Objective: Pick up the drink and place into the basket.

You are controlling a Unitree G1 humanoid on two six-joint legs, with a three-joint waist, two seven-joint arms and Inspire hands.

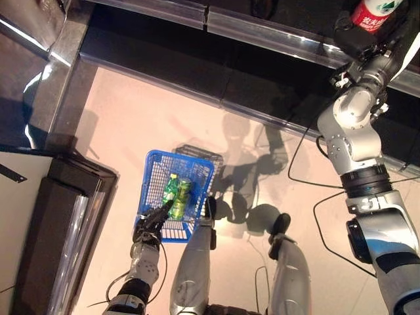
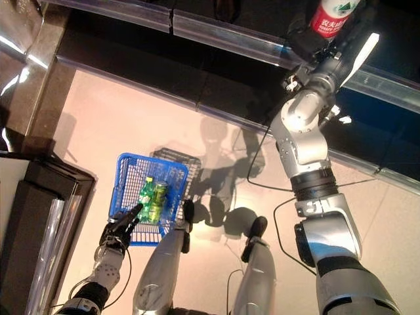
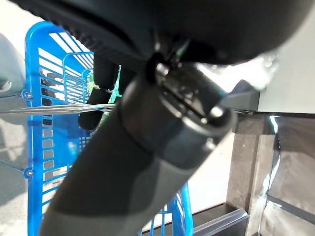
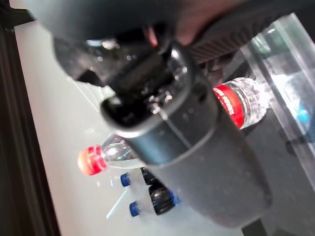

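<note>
Glass-fronted shelving [image 1: 197,13] runs across the top of our view, and up there our right hand [image 1: 357,39] is open at a clear bottle [image 4: 231,101] with a red label and red cap, raised well apart from the blue basket [image 1: 154,170] on the pale floor below. The long carry down is where we judge trouble lies: a smooth round bottle could slip out, or be let go short and land on the floor beside the rim. Our left hand [image 1: 149,226] is curled on the basket's handle, near the green bottle [image 1: 170,188] and the can [image 1: 183,190] already inside, so a drop onto them could bounce out. A dark cabinet [image 1: 59,216] stands close on our left. More bottles with blue caps [image 4: 125,179] lie behind the red-capped one.
</note>
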